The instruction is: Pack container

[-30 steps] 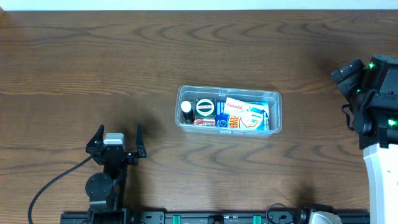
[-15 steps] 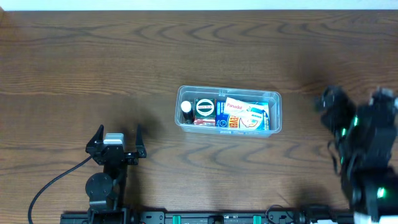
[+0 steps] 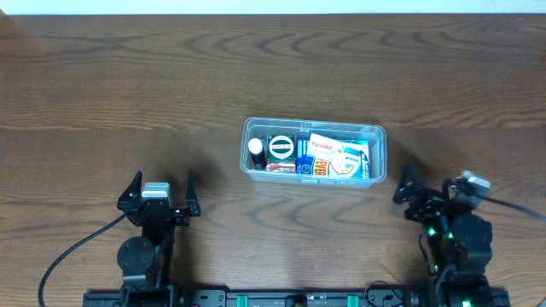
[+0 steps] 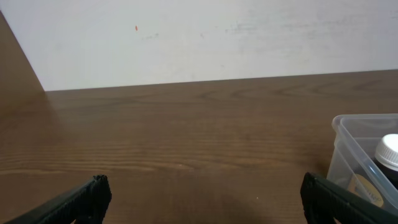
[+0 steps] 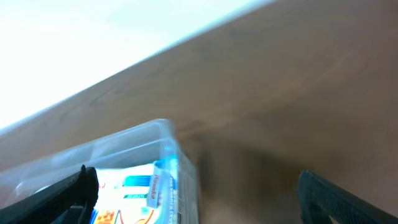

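Note:
The clear plastic container [image 3: 378, 135] stands at the table's middle. It holds a small white-capped bottle [image 3: 255, 151], a round-labelled dark box [image 3: 281, 149] and a white and blue medicine box [image 3: 334, 156]. My left gripper [image 3: 160, 189] is open and empty, held above the table at the front left, well apart from the container, whose corner shows in the left wrist view [image 4: 357, 146]. My right gripper [image 3: 424, 189] is open and empty at the front right, just right of the container, whose near corner shows in the right wrist view [image 5: 165, 146].
The brown wooden table [image 3: 128, 77] runs to a pale wall at the back [image 4: 199, 37]. A black rail with the arm bases lies along the front edge [image 3: 290, 298]. A cable [image 3: 68, 256] trails from the left arm.
My right arm has swung down from the far right edge to a pose at the front right, near the container. The left arm and the container have not moved.

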Motion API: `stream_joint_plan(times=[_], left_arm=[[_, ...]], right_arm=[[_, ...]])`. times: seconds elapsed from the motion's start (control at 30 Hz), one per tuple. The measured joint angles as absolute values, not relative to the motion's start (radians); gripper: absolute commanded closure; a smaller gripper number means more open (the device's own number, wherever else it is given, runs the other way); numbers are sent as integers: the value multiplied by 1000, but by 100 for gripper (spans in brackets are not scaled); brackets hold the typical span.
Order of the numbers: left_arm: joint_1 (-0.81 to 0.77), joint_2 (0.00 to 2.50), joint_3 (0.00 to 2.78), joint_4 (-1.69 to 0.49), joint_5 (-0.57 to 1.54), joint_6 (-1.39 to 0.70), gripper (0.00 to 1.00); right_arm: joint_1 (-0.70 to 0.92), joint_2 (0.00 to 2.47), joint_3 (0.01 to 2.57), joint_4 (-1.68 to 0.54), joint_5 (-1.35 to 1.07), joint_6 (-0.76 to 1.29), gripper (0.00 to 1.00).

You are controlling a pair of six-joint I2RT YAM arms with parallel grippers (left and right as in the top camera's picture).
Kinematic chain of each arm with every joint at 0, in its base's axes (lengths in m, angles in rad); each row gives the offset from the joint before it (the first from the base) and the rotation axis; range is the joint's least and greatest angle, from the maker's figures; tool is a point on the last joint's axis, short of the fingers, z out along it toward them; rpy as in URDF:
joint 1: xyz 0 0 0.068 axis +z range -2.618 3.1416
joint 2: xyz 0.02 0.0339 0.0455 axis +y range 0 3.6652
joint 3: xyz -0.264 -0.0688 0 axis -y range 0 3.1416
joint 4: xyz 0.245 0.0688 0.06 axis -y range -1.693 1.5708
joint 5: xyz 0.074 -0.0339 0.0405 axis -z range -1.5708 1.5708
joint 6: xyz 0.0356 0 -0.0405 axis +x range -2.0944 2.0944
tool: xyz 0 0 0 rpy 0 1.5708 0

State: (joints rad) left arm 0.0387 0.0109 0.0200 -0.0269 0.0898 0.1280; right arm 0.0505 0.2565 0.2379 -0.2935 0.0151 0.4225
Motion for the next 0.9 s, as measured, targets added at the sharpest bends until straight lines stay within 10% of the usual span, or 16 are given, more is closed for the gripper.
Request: stream_joint_plan(times=[0.9], left_arm=[[39, 11, 20, -27, 90, 128, 2]], right_arm=[[36, 12, 77, -230, -86, 54, 1]])
